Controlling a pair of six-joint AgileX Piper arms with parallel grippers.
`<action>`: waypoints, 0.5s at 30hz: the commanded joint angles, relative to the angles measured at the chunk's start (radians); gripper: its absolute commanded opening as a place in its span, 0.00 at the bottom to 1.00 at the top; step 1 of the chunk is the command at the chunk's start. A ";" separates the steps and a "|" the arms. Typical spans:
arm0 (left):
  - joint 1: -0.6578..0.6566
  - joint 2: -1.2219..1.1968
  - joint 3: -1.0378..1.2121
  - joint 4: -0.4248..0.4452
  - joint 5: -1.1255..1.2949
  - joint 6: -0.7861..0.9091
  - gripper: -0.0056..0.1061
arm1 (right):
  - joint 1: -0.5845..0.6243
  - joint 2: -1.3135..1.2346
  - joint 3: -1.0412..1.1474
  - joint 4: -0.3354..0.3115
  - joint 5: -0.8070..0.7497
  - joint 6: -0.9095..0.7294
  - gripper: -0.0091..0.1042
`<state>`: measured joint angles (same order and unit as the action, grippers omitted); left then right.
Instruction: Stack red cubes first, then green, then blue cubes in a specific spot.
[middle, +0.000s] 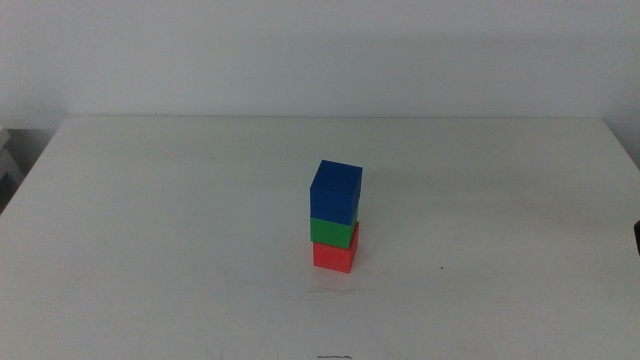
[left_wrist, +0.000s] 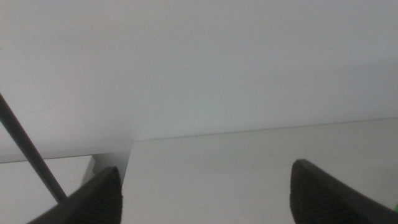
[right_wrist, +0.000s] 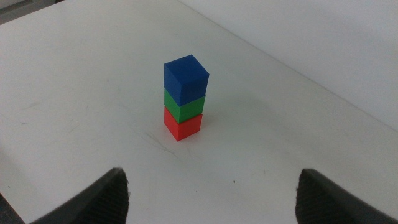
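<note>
A plain white tabletop (middle: 150, 230) meets a pale wall (middle: 320, 50). Mid-tabletop, the red cube (middle: 332, 256) carries the green cube (middle: 333, 234), topped by the blue cube (middle: 336, 193). The left hand (left_wrist: 205, 190) and right hand (right_wrist: 214, 196) are both spread, holding nothing.

The left gripper (left_wrist: 205, 193) and right gripper (right_wrist: 211, 196) wait off the table's middle — jaws spread wide.

- You see a small bright red matte cube (middle: 332, 257), its faces plain.
- You see a small green matte cube (middle: 334, 233), its faces plain.
- You see a small dark blue matte cube (middle: 336, 193), also unpatterned.
- Your flat white tabletop (middle: 150, 230) carries a few faint scuffs and specks.
- The wall (middle: 300, 50) behind is pale grey-white.
</note>
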<state>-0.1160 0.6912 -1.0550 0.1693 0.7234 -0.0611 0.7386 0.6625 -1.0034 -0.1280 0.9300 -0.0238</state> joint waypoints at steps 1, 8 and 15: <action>-0.001 0.000 -0.022 -0.003 -0.076 -0.015 0.87 | -0.006 0.002 -0.014 -0.024 -0.075 -0.009 0.78; -0.001 -0.150 0.162 -0.020 -0.238 -0.015 0.87 | -0.075 -0.149 0.169 -0.170 -0.186 -0.009 0.78; -0.001 -0.411 0.498 -0.029 -0.368 -0.015 0.87 | -0.343 -0.410 0.465 -0.026 -0.360 -0.009 0.78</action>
<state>-0.1160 0.3154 -0.5815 0.1491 0.4588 -0.0633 0.4477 0.2791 -0.5562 -0.1727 0.6844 -0.0238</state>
